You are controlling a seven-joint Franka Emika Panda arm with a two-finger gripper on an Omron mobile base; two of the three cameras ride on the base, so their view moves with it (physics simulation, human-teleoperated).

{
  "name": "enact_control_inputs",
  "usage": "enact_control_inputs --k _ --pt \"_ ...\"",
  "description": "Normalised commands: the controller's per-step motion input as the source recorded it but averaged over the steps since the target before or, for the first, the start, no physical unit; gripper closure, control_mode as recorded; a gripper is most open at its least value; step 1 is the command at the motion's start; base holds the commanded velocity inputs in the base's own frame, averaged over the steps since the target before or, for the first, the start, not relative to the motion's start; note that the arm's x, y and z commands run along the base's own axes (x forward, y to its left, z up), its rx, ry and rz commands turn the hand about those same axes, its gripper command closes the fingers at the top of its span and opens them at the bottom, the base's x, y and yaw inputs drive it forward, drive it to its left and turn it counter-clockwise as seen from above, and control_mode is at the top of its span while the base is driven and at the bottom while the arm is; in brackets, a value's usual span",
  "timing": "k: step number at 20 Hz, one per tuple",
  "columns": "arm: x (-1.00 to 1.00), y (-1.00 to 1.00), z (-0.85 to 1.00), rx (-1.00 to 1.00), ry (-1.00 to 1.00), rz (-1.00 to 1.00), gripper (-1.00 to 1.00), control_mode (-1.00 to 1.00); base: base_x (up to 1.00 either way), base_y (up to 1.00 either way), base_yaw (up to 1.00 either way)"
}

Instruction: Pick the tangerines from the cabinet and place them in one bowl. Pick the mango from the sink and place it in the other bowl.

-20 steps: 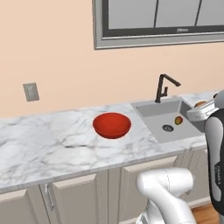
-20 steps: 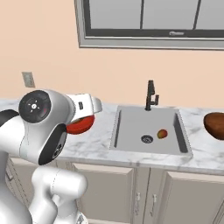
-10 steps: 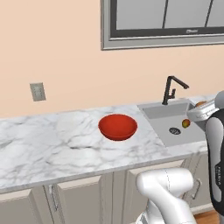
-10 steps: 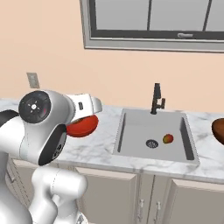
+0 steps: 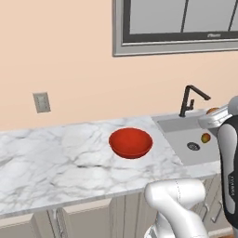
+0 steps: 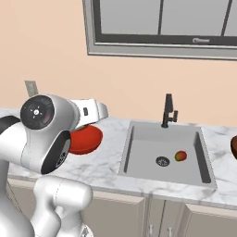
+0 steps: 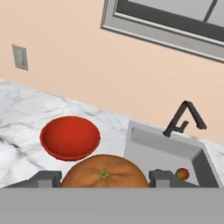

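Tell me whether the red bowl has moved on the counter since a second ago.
No. The red bowl keeps its spacing from the sink and wall outlet; the whole picture slid because the base drove.

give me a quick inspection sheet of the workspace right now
surface: white marble counter, bare apart from the bowl
job's things: red bowl empty; mango in sink beside the drain; tangerine held; brown bowl at the right edge
clutter: nothing seen
grippers: gripper shut on the tangerine, not yet over the red bowl
cables: nothing seen
surroundings: black faucet, window, wall outlet, lower cabinets
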Motion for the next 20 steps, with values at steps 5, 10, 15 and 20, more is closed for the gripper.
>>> enact_control_inputs --k 5,10,15,20 --pt "0.00 0.00 0.00 0.00 0.00 0.00 1.00 1.00 0.23 0.06 0.02" --pt "0.00 0.00 0.00 0.00 0.00 0.00 1.00 1.00 0.09 0.00 0.03" --pt "0.02 0.05 0.00 0.00 0.02 0.00 1.00 -1.00 0.00 0.00 0.01" --pt "0.15 0.32 0.00 -0.06 0.19 -0.01 1.00 -1.00 0.00 0.00 0.00"
